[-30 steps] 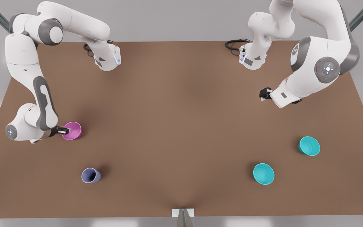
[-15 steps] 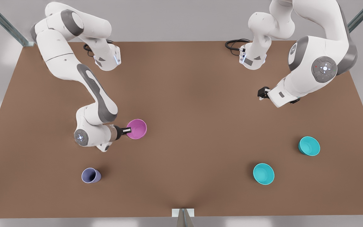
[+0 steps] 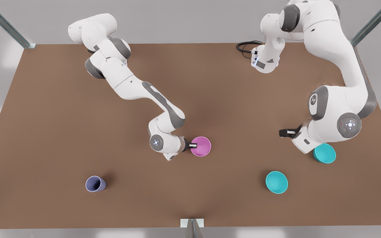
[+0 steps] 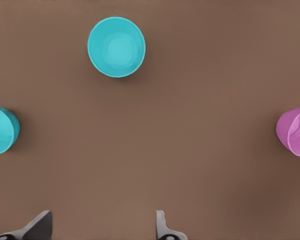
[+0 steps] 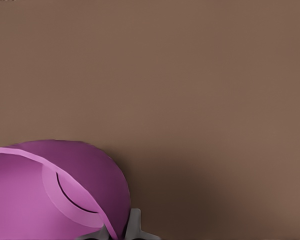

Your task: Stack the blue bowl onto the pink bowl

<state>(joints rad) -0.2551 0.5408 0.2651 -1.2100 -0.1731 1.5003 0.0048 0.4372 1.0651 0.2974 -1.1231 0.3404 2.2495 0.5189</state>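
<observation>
The pink bowl is near the table's middle, and my right gripper is shut on its rim from the front view's left. The right wrist view shows the pink bowl with its wall pinched in the right gripper. Two look-alike blue bowls stand at the front view's right, one nearer the front edge and one partly under the left arm. My left gripper hovers open behind them. In the left wrist view, the open left gripper faces both blue bowls and the pink bowl.
A lavender-grey cup stands at the front view's lower left. Black cables lie at the back by the arm bases. The brown table has open room between the pink bowl and the blue bowls.
My right gripper has carried the pink bowl from the front view's left to the table's middle. The left arm has swung forward, and its gripper has come down toward the blue bowls.
</observation>
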